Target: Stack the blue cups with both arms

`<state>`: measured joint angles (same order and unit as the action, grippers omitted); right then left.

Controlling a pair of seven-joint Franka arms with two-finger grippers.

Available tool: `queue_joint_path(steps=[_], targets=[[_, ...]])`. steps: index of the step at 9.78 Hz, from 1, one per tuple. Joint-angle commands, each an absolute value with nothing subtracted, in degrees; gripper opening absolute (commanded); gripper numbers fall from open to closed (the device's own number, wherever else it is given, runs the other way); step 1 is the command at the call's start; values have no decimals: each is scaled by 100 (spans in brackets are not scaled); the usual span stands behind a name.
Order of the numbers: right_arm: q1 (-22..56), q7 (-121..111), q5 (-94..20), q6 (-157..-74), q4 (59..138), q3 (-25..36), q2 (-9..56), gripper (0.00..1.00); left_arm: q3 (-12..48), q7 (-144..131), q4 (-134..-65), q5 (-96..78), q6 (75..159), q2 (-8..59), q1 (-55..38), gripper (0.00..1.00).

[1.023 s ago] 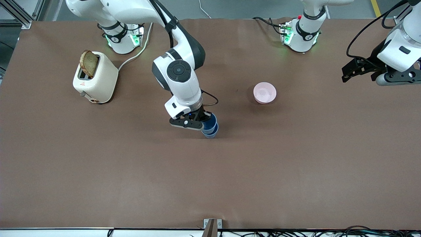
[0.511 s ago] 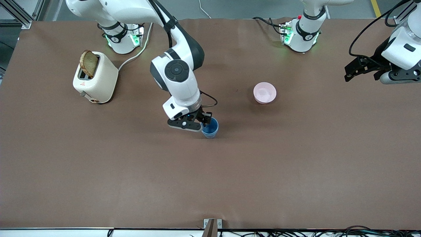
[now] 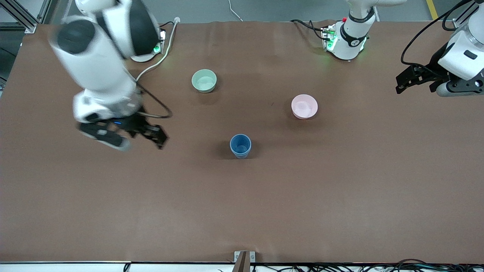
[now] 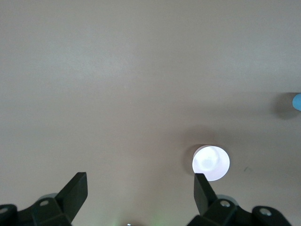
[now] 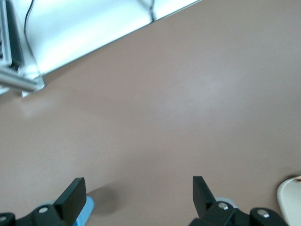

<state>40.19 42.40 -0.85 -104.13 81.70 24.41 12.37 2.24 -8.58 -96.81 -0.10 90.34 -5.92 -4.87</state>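
The blue cups (image 3: 240, 146) stood nested as one stack, upright on the brown counter (image 3: 242, 211) about midway between the two arms' ends, with nothing touching them. In the left wrist view only a sliver of the stack (image 4: 297, 101) showed at the frame's edge; in the right wrist view its blue edge (image 5: 88, 207) showed beside one fingertip.

The right end effector (image 3: 151, 132) hung over bare counter toward the right arm's end, well apart from the stack, its fingers (image 5: 75, 190) spread wide and holding nothing. The left end effector (image 3: 406, 79) waited over the counter at the left arm's end, its fingers (image 4: 77, 186) likewise spread wide and empty.

A pale green bowl (image 3: 204, 81) sat farther from the front camera than the stack, toward the right arm's base. A pink bowl (image 3: 304, 106) sat toward the left arm's end, also farther from the camera than the stack, and appeared as a bright disc (image 4: 211, 163) in the left wrist view.
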Motion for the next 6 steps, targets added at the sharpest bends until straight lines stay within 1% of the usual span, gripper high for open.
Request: queue_joint_path(steps=[1,2,4,6], targets=[[3895,3792,26,-9874,8420,2794,749,100,237,-747,-9826,9,9053,-545,-457,100],[3215,3083,-35,-9505,8420,2551,599,100,237,-747,-9826,9,9044,-545,-457,100],[1494,2010,-53,-9142,8420,1490,230,100,229,-747,-9817,9,9044,-545,-457,100],[260,945,-88,-8615,8411,952,158,100,229,-747,-9809,9,9044,-545,-448,100]])
